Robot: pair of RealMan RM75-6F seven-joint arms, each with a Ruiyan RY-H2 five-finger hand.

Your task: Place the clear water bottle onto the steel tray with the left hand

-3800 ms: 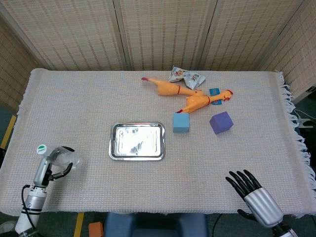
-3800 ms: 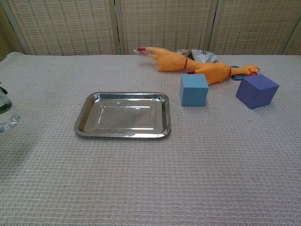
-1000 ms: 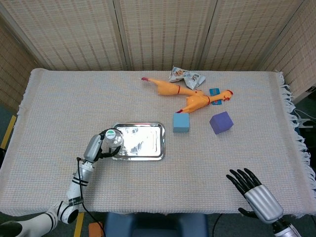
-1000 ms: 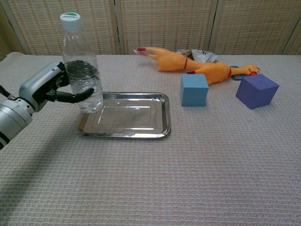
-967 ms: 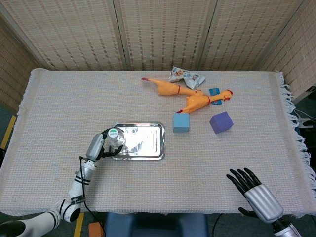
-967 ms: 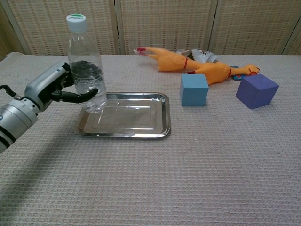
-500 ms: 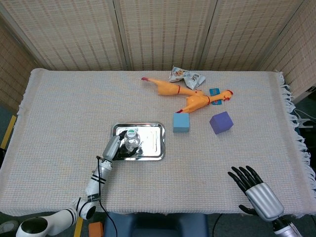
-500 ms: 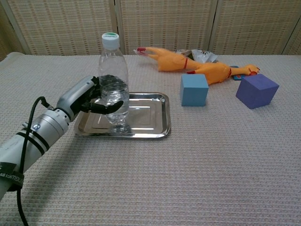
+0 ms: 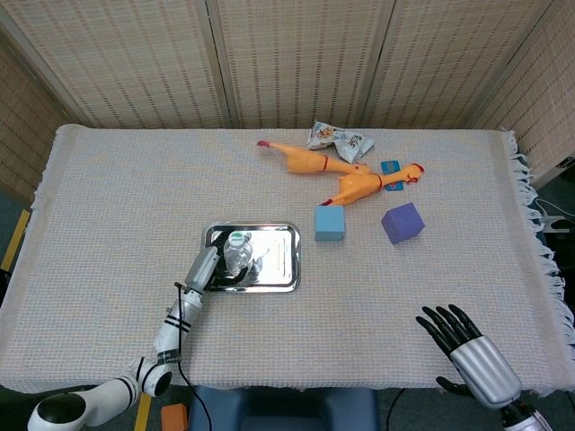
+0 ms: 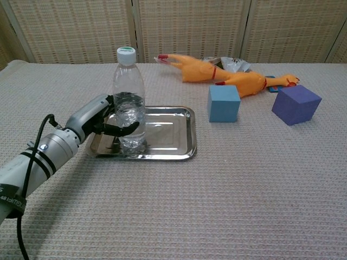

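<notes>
At the near left, the clear water bottle is gripped around its lower body by the left hand, upright on the steel tray. Release is judged next, fingers drawn leftward from the vertical axis. Well apart, the right hand is held with fingers spread.

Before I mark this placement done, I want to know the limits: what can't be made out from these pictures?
- Chest view: the right hand is not shown; only the head view has it, cut off at the bottom edge.
- Head view: whether the clear water bottle has its base fully down on the steel tray; the bottle's own top covers the lower part.
- Head view: the print on the bottle's cap is too small to read.
</notes>
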